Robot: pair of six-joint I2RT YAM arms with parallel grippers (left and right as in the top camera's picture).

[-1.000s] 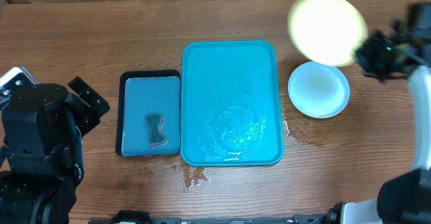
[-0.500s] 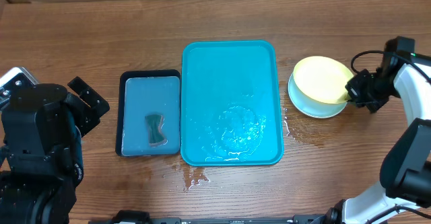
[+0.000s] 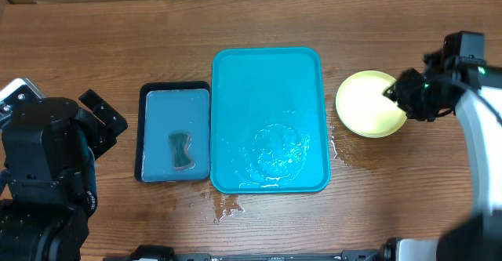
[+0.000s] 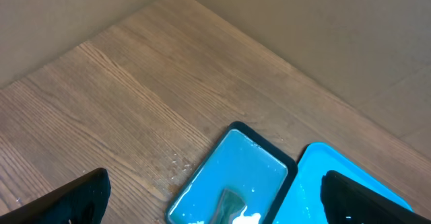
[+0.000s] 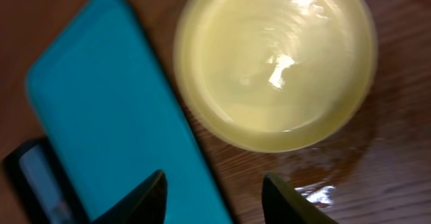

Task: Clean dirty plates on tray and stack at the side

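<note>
A yellow-green plate (image 3: 369, 104) lies stacked on a light-blue plate just right of the teal tray (image 3: 235, 81); it fills the top of the right wrist view (image 5: 273, 62). My right gripper (image 3: 394, 93) hovers over the plate's right edge, open and holding nothing. In the right wrist view, the right gripper (image 5: 217, 200) has its jaws apart above the tray's edge (image 5: 114, 116) and wet wood. The tray holds only a film of water. My left gripper (image 3: 102, 118) rests at the far left, wide open and empty; its own view shows the left gripper (image 4: 215, 207) above the small tray.
A smaller black-rimmed blue tray (image 3: 154, 116) with a dark sponge (image 3: 182, 150) sits left of the teal tray and also appears as the small tray (image 4: 256, 158) in the left wrist view. Water puddles (image 3: 345, 155) lie on the wood by the tray's right and front edges.
My right gripper lowered the yellow-green plate from the air onto a light-blue plate beside the tray, then opened and let it go. The left arm stayed still.
</note>
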